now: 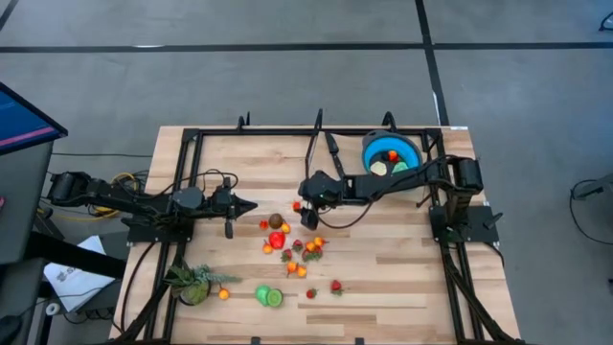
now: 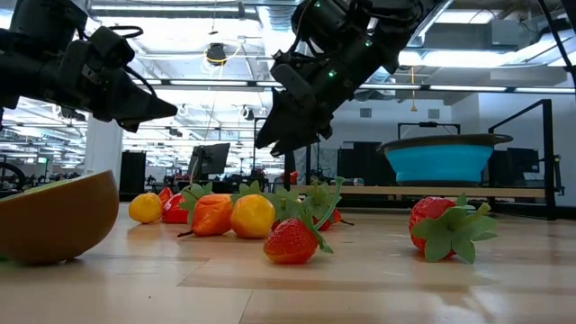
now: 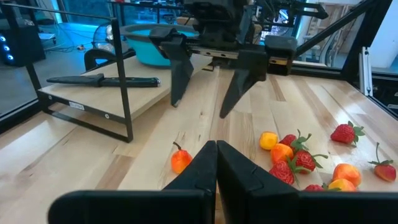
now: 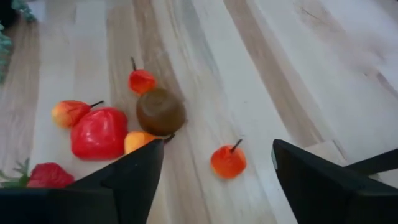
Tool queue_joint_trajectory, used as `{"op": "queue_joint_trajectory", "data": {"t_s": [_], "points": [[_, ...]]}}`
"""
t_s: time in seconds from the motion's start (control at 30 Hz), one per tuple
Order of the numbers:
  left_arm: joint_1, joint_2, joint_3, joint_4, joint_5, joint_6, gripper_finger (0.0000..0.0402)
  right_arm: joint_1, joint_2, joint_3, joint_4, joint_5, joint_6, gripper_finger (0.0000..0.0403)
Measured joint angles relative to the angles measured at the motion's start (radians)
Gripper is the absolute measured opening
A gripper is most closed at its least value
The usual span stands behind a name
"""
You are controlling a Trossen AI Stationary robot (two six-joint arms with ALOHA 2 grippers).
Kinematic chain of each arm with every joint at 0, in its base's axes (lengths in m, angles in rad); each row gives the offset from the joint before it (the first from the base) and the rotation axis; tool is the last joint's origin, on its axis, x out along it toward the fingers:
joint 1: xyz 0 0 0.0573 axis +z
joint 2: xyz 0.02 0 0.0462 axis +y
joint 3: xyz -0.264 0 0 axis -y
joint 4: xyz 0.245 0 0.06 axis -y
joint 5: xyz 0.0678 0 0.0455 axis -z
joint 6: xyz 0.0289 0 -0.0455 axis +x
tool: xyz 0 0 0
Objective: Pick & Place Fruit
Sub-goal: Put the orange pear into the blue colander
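Small toy fruits [image 1: 287,244] lie scattered mid-table: strawberries, orange and yellow pieces, a red one [image 4: 99,132] and a brown one [image 4: 160,111]. My right gripper [image 1: 307,218] hangs open above the table at the cluster's far edge, slanting down. In its wrist view a small orange fruit [image 4: 228,160] lies on the wood below the gap between its fingers, untouched. The blue bowl [image 1: 391,151] stands at the far right with a few fruits in it. My left gripper [image 1: 251,204] waits shut above the table's left half, pointing at the cluster.
A spiky green plant [image 1: 196,283] and an orange fruit lie near the front left, with green fruit halves [image 1: 269,296] beside them. Two strawberries [image 1: 335,286] lie nearer the front edge. A black-handled knife [image 3: 106,80] lies on the far side. A black frame [image 1: 192,134] rims the table.
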Motion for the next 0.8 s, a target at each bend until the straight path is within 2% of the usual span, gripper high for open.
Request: {"op": "queue_joint_trajectory", "data": {"t_s": [0.2,0.47,0.8], "points": [[0.0,0.0,0.0,-0.002,0.0,0.0,0.0001,0.0,0.0,0.0,-0.004,0.002,-0.004,0.0304],[0.0,0.005,0.0,-0.002,0.0,0.001,0.0001,-0.002,0.146,0.0,0.063,0.015,-0.021,0.0302],[0.0,0.014,0.0,-0.004,0.0,0.0,0.0001,-0.017,0.182,0.0,0.107,0.016,-0.018,0.0302]]}}
